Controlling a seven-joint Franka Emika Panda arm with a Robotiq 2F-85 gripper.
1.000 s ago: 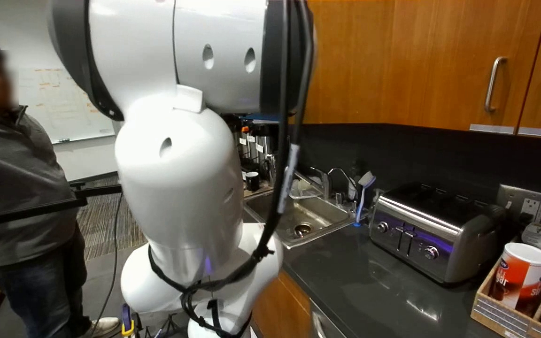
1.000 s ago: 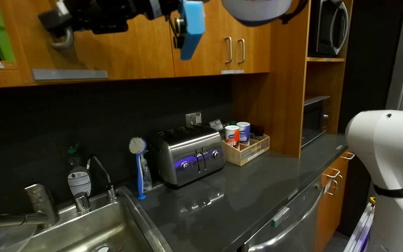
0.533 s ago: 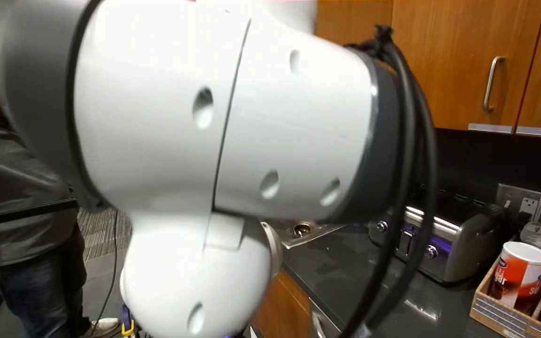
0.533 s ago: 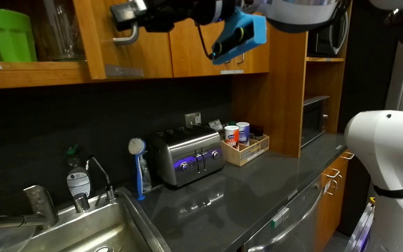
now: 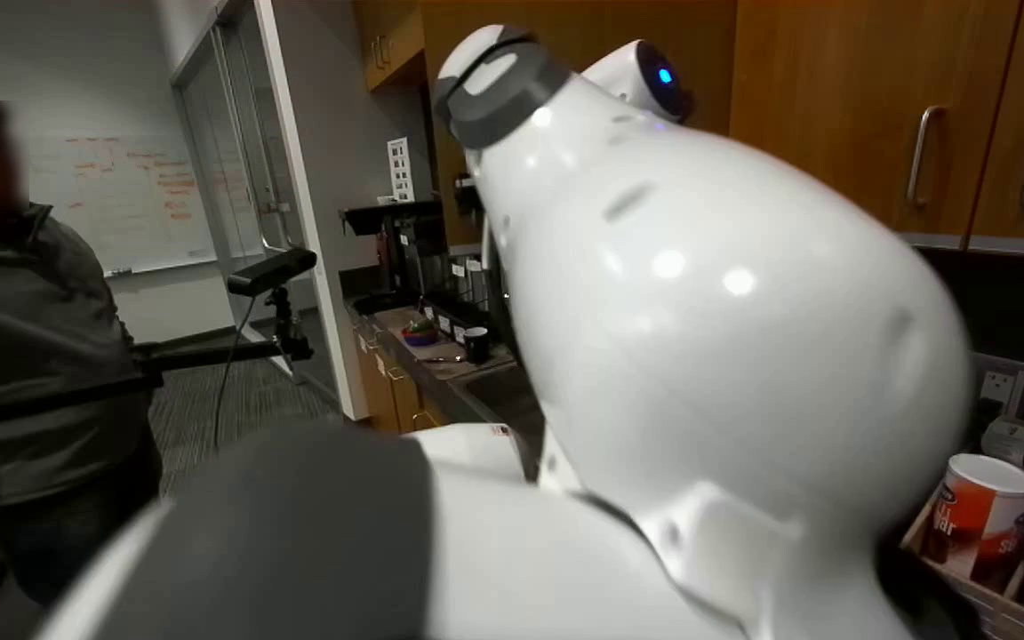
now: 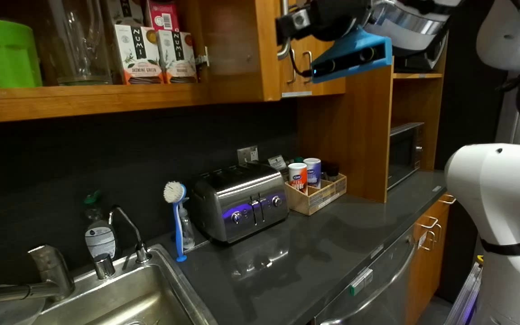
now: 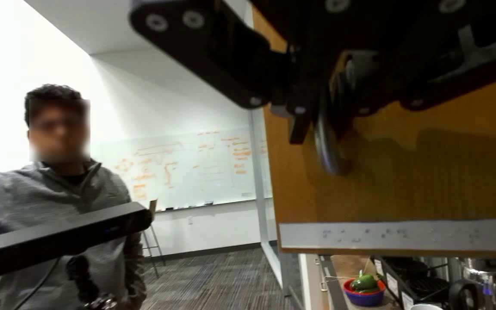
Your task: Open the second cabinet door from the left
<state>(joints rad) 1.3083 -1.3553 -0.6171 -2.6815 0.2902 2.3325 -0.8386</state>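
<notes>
The cabinet [image 6: 106, 101] occupies the upper left of an exterior view, its interior exposed. The robot arm [image 5: 725, 311] fills most of the centre and right of an exterior view and blocks sight of the work there. The cabinet door [image 6: 237, 58], the task item, stands well out at top centre of an exterior view and covers the right of the wrist view; its count from the left cannot be verified. Opening is judged well advanced. A camera [image 7: 63, 239] sits at lower left of the wrist view, apart from the door. The gripper [image 7: 323, 116], at the top of that view, is clamped about the handle [image 7: 325, 148]. The hinge [image 6: 204, 58] fixes the arc: recommend carrying the handle along that curve, turning with the door, rather than hauling straight; slow towards the end, then release and back straight off.
</notes>
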